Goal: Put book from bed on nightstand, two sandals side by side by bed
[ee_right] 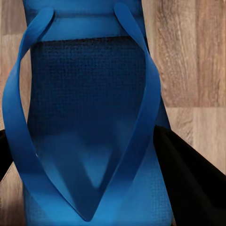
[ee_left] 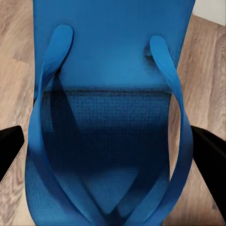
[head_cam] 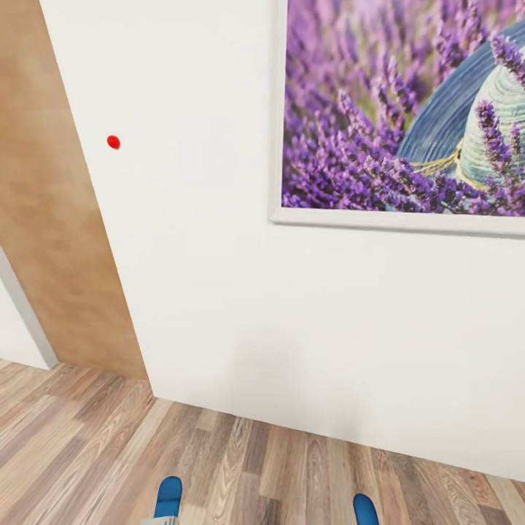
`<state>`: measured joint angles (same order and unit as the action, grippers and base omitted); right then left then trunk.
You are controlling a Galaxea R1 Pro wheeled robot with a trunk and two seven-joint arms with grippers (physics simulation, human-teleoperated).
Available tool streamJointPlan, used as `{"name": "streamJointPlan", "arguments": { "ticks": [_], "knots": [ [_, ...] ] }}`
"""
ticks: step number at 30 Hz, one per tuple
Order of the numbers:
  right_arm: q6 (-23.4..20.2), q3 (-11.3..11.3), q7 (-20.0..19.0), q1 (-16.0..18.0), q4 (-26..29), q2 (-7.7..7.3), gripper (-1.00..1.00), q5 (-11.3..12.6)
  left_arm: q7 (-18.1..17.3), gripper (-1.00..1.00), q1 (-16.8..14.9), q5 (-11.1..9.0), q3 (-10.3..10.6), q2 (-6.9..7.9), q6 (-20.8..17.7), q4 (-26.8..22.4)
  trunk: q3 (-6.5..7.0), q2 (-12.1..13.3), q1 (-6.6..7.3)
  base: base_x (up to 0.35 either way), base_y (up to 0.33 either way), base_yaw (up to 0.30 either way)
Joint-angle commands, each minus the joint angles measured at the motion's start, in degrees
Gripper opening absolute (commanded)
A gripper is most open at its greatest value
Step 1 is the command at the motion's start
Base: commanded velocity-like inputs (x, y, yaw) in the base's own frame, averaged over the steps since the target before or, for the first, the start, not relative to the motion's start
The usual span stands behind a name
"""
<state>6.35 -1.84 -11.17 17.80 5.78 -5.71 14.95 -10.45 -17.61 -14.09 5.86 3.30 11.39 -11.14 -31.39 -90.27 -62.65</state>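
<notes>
White wall (head_cam: 240,292) takes up most of the head view, rising from a grey-brown wood-plank floor (head_cam: 87,445). Two bright blue sandals show as rounded tips at the lower edge of that view: the left sandal (head_cam: 169,497) and the right sandal (head_cam: 365,509), well apart, both above the planks.

From the left wrist camera the left sandal (ee_left: 113,117) is seen close up, strap side facing the camera, its two straps meeting in a V over the dark textured sole. Black fingers (ee_left: 9,148) of the left gripper (ee_left: 110,150) stand on either side of it, pressed against its edges, so the jaws pinch the sandal.

From the right wrist camera the right sandal (ee_right: 89,122) lies the same way, straps converging, with a black finger (ee_right: 188,179) of the right gripper (ee_right: 94,169) tight against each long edge; those jaws also clamp their sandal.

Farther out, a framed lavender picture (head_cam: 408,109) hangs on the wall, a small red dot (head_cam: 113,141) sits on the paint, and a light wood panel (head_cam: 51,204) stands at the wall's left edge.
</notes>
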Motion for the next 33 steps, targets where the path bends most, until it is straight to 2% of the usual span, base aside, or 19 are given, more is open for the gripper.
{"name": "streamJointPlan", "arguments": {
  "ticks": [1, 17, 33],
  "knots": [
    [0.13, -0.18, -0.28, 0.04, -0.07, -0.01, -1.00, 0.43, -0.09, -1.00, -0.05, -0.59, 0.47, 0.04, 0.21, 0.07, -0.06, -0.03, -0.03, 0.320, 0.000, 0.125],
    [0.11, -0.18, -0.31, 0.04, -0.07, 0.00, -1.00, 0.43, -0.09, -1.00, -0.05, -0.59, 0.47, 0.04, 0.21, 0.07, -0.06, -0.03, -0.03, 0.305, 0.000, 0.245],
    [0.08, -0.18, -0.29, 0.04, -0.07, -0.01, -1.00, 0.43, -0.12, -1.00, -0.05, -0.59, 0.47, 0.05, 0.30, 0.07, -0.06, -0.03, -0.03, 0.019, 0.000, 0.266]
  ]
}}
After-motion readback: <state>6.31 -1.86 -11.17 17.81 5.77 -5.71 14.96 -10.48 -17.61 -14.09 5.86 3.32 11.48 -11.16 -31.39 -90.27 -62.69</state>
